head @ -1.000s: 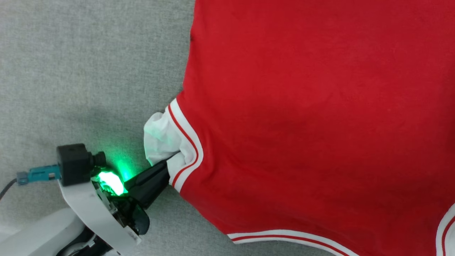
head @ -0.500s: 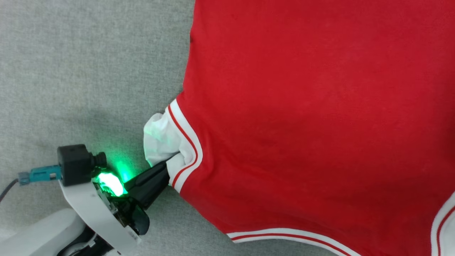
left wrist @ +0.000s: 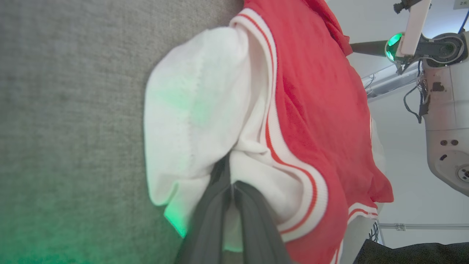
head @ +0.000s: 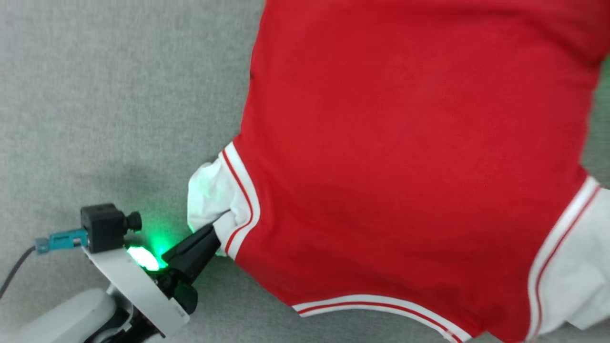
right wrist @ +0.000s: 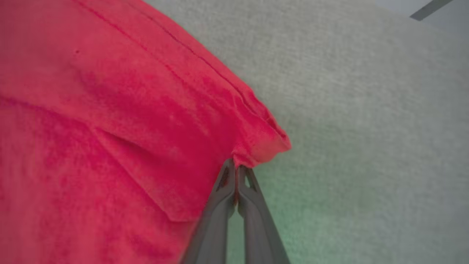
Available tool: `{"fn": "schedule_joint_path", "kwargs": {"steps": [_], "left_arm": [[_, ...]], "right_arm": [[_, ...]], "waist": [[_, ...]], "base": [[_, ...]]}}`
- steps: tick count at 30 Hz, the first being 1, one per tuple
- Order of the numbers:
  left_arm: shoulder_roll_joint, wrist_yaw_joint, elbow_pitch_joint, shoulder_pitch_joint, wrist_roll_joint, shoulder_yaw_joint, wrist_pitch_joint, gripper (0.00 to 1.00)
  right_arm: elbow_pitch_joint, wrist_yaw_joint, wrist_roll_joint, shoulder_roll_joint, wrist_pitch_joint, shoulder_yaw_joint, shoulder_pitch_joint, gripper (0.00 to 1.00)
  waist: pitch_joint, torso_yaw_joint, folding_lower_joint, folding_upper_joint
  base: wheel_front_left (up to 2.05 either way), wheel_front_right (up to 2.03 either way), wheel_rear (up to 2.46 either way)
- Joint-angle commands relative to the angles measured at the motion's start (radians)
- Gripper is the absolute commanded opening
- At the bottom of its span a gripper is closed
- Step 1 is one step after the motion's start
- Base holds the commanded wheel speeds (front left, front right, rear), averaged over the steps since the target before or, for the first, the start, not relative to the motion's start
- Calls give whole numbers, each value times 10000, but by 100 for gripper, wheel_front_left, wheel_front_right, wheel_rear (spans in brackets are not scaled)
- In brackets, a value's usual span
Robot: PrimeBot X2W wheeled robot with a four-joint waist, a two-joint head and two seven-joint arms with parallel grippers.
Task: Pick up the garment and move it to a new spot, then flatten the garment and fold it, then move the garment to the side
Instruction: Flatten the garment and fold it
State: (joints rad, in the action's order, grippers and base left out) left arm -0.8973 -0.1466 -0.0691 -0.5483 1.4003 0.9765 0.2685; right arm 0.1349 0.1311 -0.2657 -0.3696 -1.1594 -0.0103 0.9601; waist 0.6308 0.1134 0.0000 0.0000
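The garment [head: 405, 157], a bright red jersey shirt with white sleeves and striped trim, hangs spread over the grey surface. My left gripper [head: 217, 227] is shut on its white left sleeve [head: 209, 190], pinching a fold beside the striped seam [left wrist: 278, 146]. In the left wrist view the dark fingers [left wrist: 220, 205] close on white cloth. My right gripper [right wrist: 235, 168] is shut on a red corner of the garment [right wrist: 256, 146], held above the surface. The other white sleeve [head: 576, 271] shows at the lower right.
The grey felt surface [head: 105, 95] lies bare to the left of the shirt and under it. The left wrist view shows the right arm's pale body [left wrist: 443, 124] and its green light [left wrist: 394, 40] beyond the shirt.
The shirt has shifted left and slightly down in the head view, bringing its right white sleeve and right edge into view. My left gripper moved a little down-left, still gripping the sleeve.
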Motion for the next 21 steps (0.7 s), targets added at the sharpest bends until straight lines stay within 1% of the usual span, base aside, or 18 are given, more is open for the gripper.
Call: {"fn": "schedule_joint_path", "kwargs": {"steps": [1, 6, 9, 12, 17, 21], "left_arm": [[-10, 278, 641, 183, 165, -52, -86, 0], [-192, 231, 595, 585, 122, -168, -57, 0], [-263, 193, 576, 742, 19, -176, -54, 0], [-316, 176, 584, 881, 26, -178, -56, 0], [-391, 174, 580, 1063, -33, -317, -54, 0], [-412, 174, 516, 1167, -92, -360, -54, 0]], "right_arm": [[-494, -7, -268, -120, -84, -13, -602, 0], [-3004, -7, -1249, -319, -625, -591, -3292, 0], [-4303, -7, -1657, -139, -957, -1044, -4933, 0], [-5285, -7, -2017, 109, -1218, -1379, -6453, 0], [-6308, -6, -2197, 540, -1253, -1509, -8611, 0], [-6539, -7, -2315, 876, -1251, -1040, -10052, 0]], "waist": [[-809, -454, 0, 0], [-1466, -786, 0, 0], [-1707, -980, 0, 0], [-1894, -1165, 0, 0], [-2090, -1383, 0, 0], [-2169, -1484, 0, 0]], "base": [[0, 0, 0], [0, 0, 0], [0, 0, 0], [0, 0, 0], [0, 0, 0], [0, 0, 0]]}}
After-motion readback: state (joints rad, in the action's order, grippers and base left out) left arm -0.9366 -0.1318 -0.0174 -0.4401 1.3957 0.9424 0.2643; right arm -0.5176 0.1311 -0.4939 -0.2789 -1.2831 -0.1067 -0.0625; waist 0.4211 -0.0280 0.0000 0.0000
